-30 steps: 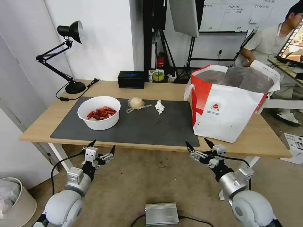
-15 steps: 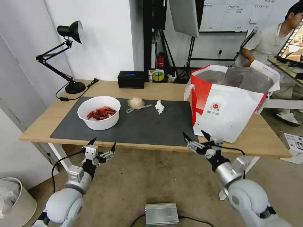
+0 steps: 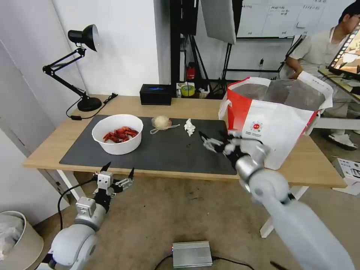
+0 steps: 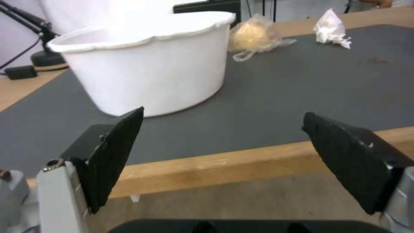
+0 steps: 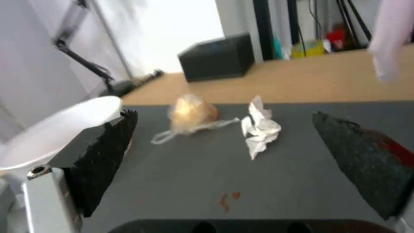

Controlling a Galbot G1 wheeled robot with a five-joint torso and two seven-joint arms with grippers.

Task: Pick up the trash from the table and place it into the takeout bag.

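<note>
On the surface (image 3: 180,105), red shells are held in the bowl (image 3: 117,134); both claws, left claw (image 3: 117,172) and right claw (image 3: 212,137), are spread wide.

Matt dark mat (image 3: 168,150), wood table (image 3: 195,107)

Right end effector (image 3: 210,138) now over mat (image 3: 165,153)

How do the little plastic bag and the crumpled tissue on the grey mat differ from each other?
The small clear plastic bag is see-through and rounded, with something pale yellow inside; the white tissue wad is opaque white and crumpled into sharp folds. The bag trails a loose clear tail toward the tissue; the tissue has none. The bag lies nearer the white bowl, the tissue nearer the takeout bag. Both rest on the dark mat, untouched.
</note>
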